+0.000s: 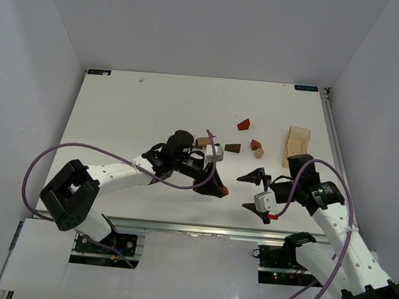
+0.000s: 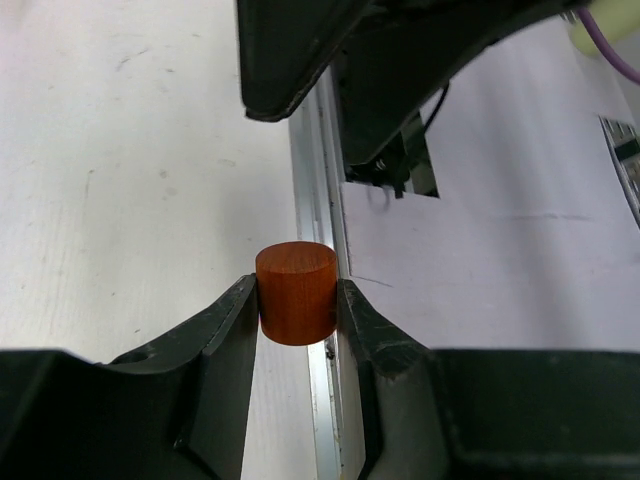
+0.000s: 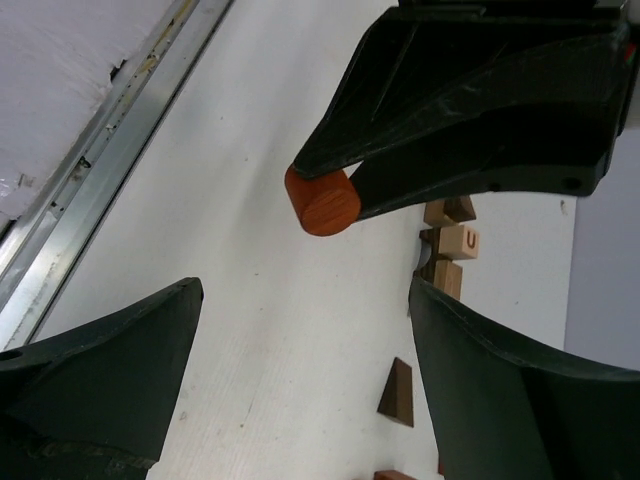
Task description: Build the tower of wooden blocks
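Left of centre: left tool (image 1: 217,188) well above the near part of the white worktop (image 1: 119,114), closed on a reddish-brown cylinder (image 1: 223,191). In the left wrist view, cylinder (image 2: 296,292) pinched at its sides between both fingers (image 2: 228,335), round end uppermost, near the metal rail (image 2: 318,200) at the worktop's near edge.

Just beyond the left tool: wood block tower (image 1: 231,142), so far a low, loose cluster. Comprises tan cubes (image 1: 207,144) close together, a dark brown block (image 1: 232,147) beside them, one reddish wedge (image 1: 243,124) farther off and apart, and a second reddish wedge (image 1: 256,144) touching a small tan piece (image 1: 258,153). From the right wrist, cubes (image 3: 452,245) in a touching row, one lettered U, with a dark wedge (image 3: 397,393) lying apart on the near side.

Right of centre: right tool (image 1: 243,192), jaws spread wide and empty, facing the cylinder's end face (image 3: 323,201) with a gap between.

Far right: pale wooden slab (image 1: 298,145), apart from the cluster.
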You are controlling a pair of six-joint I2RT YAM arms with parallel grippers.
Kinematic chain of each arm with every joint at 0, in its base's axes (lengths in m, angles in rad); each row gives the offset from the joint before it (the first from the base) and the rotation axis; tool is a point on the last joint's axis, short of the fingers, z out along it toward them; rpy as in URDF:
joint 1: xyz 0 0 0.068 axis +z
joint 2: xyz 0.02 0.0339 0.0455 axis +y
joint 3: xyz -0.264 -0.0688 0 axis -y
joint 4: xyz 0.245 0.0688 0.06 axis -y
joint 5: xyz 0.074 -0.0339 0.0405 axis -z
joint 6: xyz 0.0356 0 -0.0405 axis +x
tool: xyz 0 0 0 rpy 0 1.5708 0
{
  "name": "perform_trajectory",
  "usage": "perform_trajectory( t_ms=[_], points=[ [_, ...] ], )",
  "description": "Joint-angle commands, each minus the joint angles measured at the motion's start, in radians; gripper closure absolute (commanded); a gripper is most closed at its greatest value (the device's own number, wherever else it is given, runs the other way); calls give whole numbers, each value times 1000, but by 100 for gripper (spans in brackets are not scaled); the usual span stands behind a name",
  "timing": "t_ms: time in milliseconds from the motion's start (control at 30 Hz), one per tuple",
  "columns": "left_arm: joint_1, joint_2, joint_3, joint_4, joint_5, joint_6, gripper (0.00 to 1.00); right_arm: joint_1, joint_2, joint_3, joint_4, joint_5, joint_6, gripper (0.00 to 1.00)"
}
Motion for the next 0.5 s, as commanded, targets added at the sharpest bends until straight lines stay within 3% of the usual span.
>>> perform_trajectory(
  t_ms=[0, 100, 300, 467],
  points=[
    [10, 39, 115, -239, 286, 272, 100, 39, 33, 88, -114, -88, -217, 8],
    [11, 56, 152, -274, 337, 301, 100, 99, 47, 96, -104, -70, -222, 1],
    [10, 77, 185, -276, 371, 294, 100, 167, 66, 84, -43, -47, -184, 24],
    [12, 94, 192, -267, 389, 278, 100, 199, 95, 97, 7, -29, -142, 34]
  ],
)
